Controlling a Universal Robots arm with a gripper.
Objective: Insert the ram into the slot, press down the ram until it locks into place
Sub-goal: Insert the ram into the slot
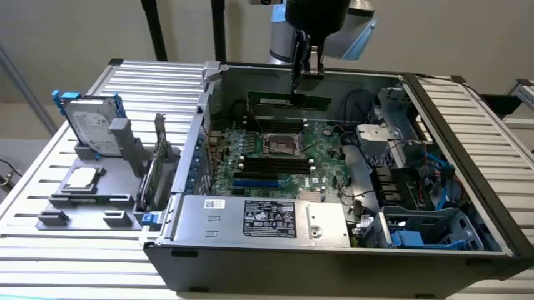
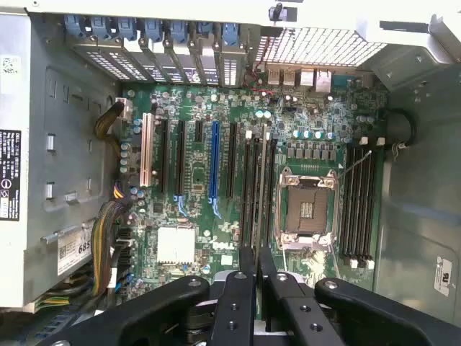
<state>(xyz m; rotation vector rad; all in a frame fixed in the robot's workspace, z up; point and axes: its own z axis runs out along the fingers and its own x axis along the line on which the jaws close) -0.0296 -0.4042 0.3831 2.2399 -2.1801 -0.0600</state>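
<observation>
Ram (image 1: 288,100): green stick with dark chips, gripped by its upper edge and hanging roughly level above the far part of the motherboard (image 1: 321,140), inside the open computer case (image 1: 334,265), apart from the board. Claw (image 1: 306,82): narrow, clamped on the ram, fingers (image 2: 243,288) close together. Memory slots (image 1: 271,164): black, parallel, just beside the processor socket (image 1: 282,142), below the ram. Hard drive (image 1: 90,125): upright on a grey tray (image 1: 62,203), exterior view's left, outside the case.
</observation>
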